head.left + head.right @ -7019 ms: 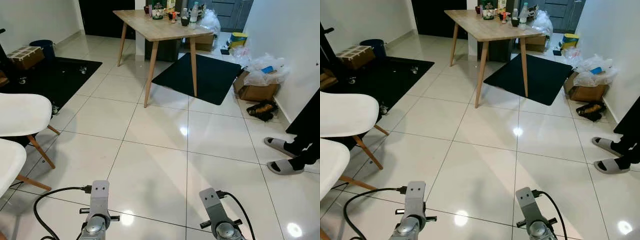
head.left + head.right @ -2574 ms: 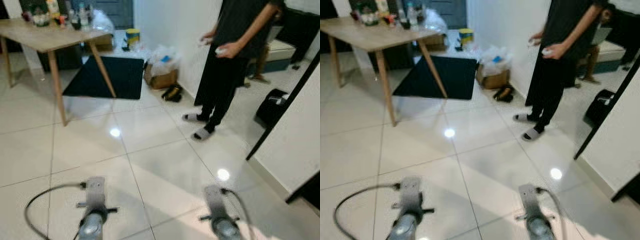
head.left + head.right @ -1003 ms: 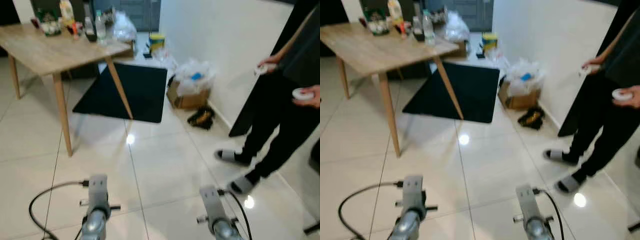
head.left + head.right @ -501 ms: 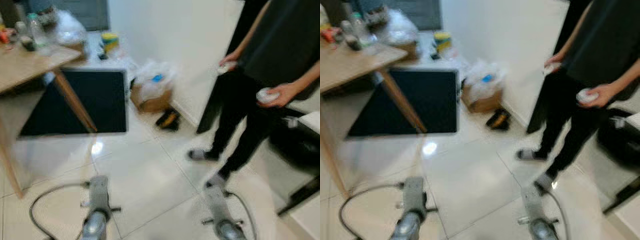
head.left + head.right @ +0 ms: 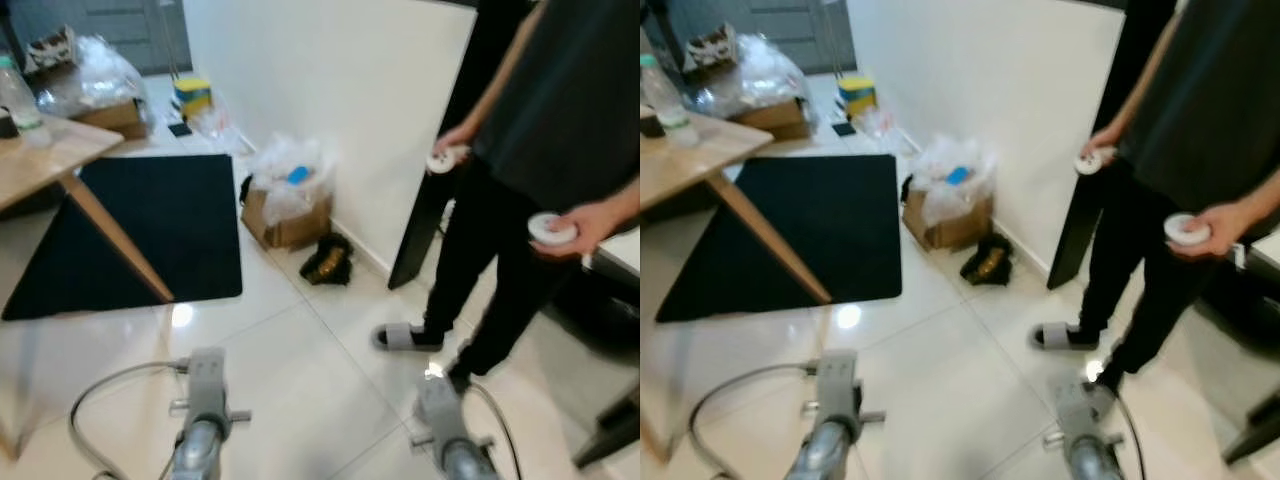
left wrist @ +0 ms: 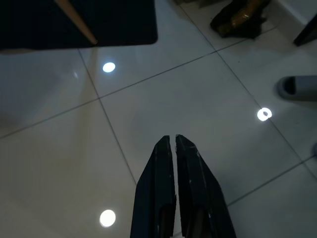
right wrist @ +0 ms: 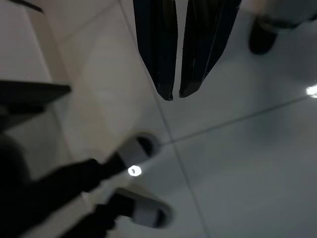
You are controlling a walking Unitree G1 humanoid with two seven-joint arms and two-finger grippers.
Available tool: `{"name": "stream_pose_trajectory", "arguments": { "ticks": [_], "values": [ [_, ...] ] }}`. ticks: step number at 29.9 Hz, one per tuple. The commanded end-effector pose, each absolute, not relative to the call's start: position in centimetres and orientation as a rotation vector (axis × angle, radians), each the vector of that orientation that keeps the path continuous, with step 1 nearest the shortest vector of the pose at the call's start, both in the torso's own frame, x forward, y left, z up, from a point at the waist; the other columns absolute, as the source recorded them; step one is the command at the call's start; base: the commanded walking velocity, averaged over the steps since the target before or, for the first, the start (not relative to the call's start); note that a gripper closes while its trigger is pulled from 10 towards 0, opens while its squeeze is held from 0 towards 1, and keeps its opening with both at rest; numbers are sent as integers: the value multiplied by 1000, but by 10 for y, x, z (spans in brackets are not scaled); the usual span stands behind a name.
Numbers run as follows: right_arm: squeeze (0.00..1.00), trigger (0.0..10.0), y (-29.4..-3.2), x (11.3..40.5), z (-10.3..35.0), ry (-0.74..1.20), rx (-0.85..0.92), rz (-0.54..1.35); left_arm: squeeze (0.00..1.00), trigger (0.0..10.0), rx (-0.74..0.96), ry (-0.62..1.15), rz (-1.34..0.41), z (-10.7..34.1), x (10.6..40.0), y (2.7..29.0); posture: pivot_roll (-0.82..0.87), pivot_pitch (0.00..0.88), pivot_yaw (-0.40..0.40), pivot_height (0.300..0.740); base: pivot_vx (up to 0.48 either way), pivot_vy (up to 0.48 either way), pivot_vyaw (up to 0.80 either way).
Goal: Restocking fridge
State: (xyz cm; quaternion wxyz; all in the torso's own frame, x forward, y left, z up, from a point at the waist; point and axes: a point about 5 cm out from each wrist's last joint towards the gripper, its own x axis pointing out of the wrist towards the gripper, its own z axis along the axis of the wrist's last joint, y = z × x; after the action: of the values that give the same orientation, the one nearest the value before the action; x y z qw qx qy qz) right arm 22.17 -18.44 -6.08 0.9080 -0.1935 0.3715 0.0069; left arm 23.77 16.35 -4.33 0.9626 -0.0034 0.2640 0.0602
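1. Fridge and stock: I cannot pick out a fridge from where the robot looks; bottles point(image 5: 662, 95) stand on the wooden table point(image 5: 700, 150) to its left, well apart from both arms.
2. Left gripper point(image 6: 174, 144): fingers nearly closed with a thin gap, holding nothing, pointed at bare tile floor point(image 5: 300, 380).
3. Right gripper point(image 7: 175, 94): fingers nearly closed with a thin gap, also empty, hanging above the floor near a grey slipper point(image 7: 136, 148).
4. Collision risk: a person point(image 5: 540, 180) stands just beside the right arm, a white controller point(image 5: 552, 228) in each hand; a careless step could strike their feet.
5. Trip risk: a cardboard box with plastic bags point(image 5: 288, 205) and dark shoes point(image 5: 328, 260) lie along the wall.
6. Snag risk: the left arm's cable point(image 5: 100, 400) loops loose.
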Motion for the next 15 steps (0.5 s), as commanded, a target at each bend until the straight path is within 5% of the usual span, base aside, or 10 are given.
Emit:
{"name": "stream_pose_trajectory", "arguments": {
  "ticks": [1, 15],
  "values": [
    [0, 10000, -194, 218, -62, 777, -415, -4, 0, 10000, 1, 547, 101, -44, 237, 160, -62, 0, -26, 740, 394, 0, 0],
    [0, 10000, -190, 216, -64, 785, -427, 22, 0, 10000, 12, 544, 89, -44, 238, 161, -57, 0, -15, 740, 392, 0, 0]
  ]
}}
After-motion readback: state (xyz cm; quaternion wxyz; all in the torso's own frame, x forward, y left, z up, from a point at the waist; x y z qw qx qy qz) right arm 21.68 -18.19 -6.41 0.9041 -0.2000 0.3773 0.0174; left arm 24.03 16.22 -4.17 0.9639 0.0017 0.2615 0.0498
